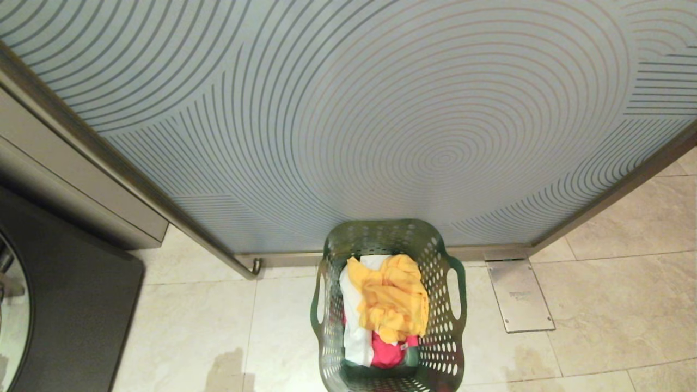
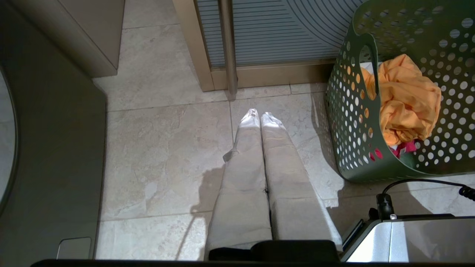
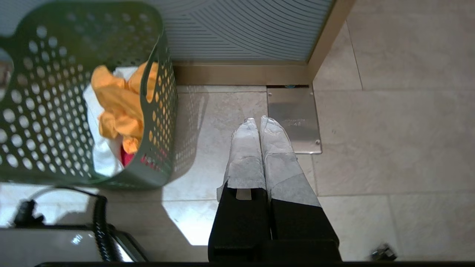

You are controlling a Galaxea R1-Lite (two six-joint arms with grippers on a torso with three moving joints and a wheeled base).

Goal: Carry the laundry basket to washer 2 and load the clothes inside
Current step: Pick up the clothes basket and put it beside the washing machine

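1. The basket [image 1: 389,305] stands upright on the tile floor [image 1: 190,326], near the robot and about centre in the head view, its far rim just in front of the door's bottom rail.
2. It is dark green, perforated all over, with an oval handle cut-out on each side.
3. The clothes [image 1: 384,310] lie inside the basket: a yellow garment [image 1: 392,296] on top, a white one [image 1: 354,321] along the left side, a pink-red one [image 1: 387,354] at the near end underneath.
4. Behind the basket is a frosted door [image 1: 354,120] patterned with curved and concentric lines, set in a bronze-coloured frame.
5. A metal floor plate [image 1: 520,296] lies flat on the tiles just right of the basket, against the door rail.
6. A vertical bar handle [image 2: 227,48] runs down the door's left edge; its foot shows left of the basket.
7. At the far left of the head view is a dark grey appliance front [image 1: 76,305] with part of a round glass door at the edge; no label shows, so which machine it is cannot be told.
8. The left gripper [image 2: 259,115] hangs over bare tiles to the left of the basket, its two wrapped fingers pressed together, holding nothing, apart from the basket.
9. The right gripper [image 3: 258,121] hangs to the right of the basket, over the tiles at the near edge of the floor plate, fingers likewise pressed together and empty.
10. Neither arm shows in the head view.
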